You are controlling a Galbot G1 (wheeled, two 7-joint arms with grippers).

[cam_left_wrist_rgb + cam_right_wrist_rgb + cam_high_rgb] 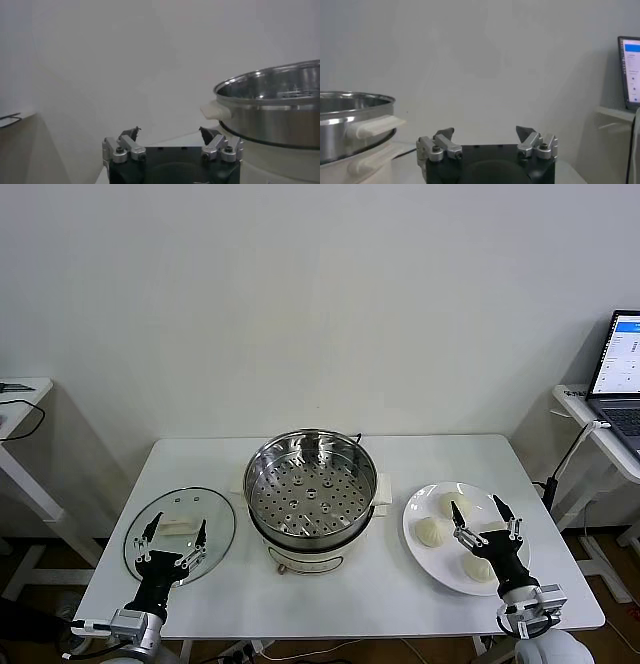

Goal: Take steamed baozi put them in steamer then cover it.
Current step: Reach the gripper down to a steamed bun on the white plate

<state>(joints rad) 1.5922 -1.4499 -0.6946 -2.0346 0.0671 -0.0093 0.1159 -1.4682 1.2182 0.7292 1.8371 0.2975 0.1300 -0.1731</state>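
A white desk [330, 604] against a bare wall carries the steamer [311, 492] at mid-desk, uncovered and empty. The steamed baozi [432, 531] lie on a plate [418, 549] toward the right edge, the glass lid [180, 534] toward the left. Left claw [174, 535] and right claw [484, 518] hover released, empty. Nothing is loaded yet; next, the right claw should descend onto a bun.

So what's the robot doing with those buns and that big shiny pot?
It is about to steam them, but nothing has been picked up yet. The steamer sits open and empty in the middle of the table. The baozi wait on a white plate beside it, and the right gripper hangs open just over them. The left gripper hangs open over the glass lid, which lies flat on the steamer's other side.
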